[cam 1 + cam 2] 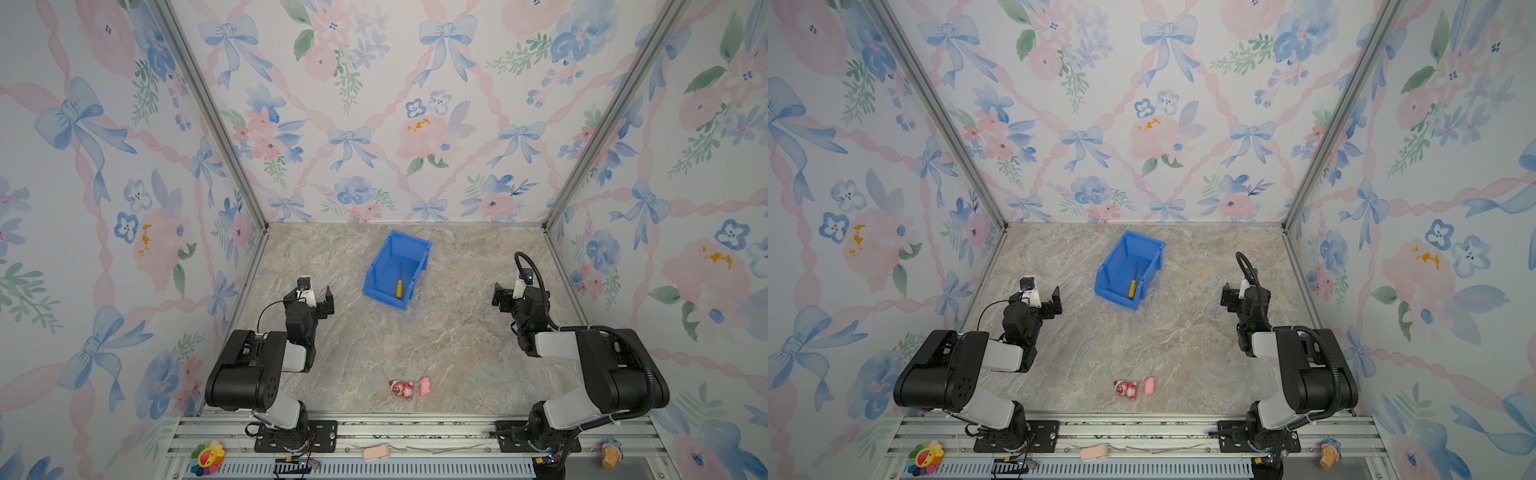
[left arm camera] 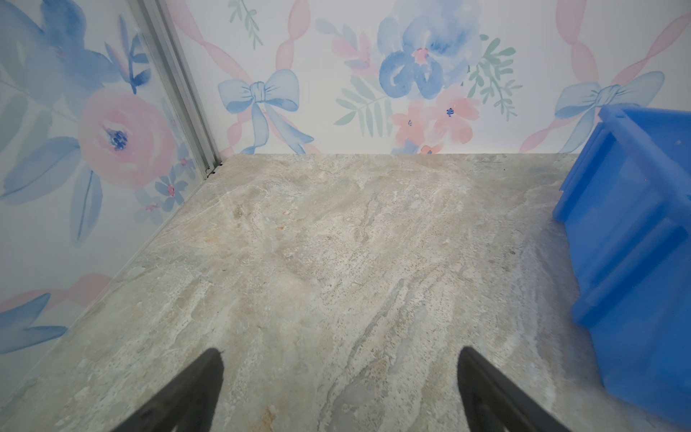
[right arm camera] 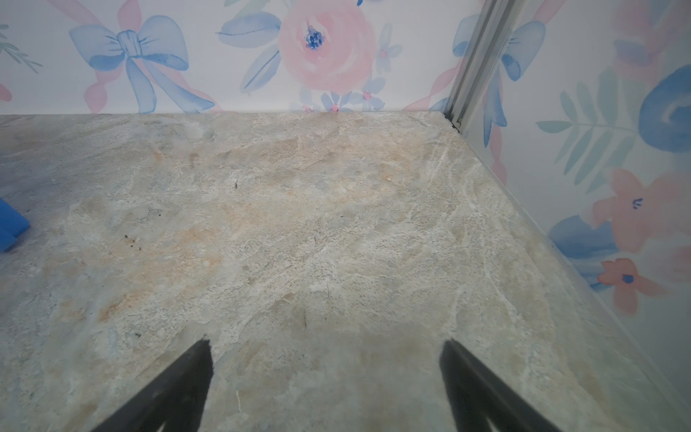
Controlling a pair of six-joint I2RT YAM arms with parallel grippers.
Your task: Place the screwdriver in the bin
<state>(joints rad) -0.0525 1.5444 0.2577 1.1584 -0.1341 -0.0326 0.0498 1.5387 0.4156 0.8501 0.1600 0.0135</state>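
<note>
Inside the bin [image 1: 376, 266], the screwdriver [image 1: 400, 280] is lying flat, so task is looking done; left gripper [image 2: 340, 355] and right gripper [image 3: 326, 346] are hanging aside, jaws spread, empty, nothing left to hold.

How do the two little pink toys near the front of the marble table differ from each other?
The pink-and-red toy figure is deeper in colour, with red and whitish details like a face; the pale pink toy is plain and uniform. The figure looks wider and bulkier, the pale toy slimmer and smaller. Both are small and lie side by side on the marble-patterned table near its front edge.
</note>
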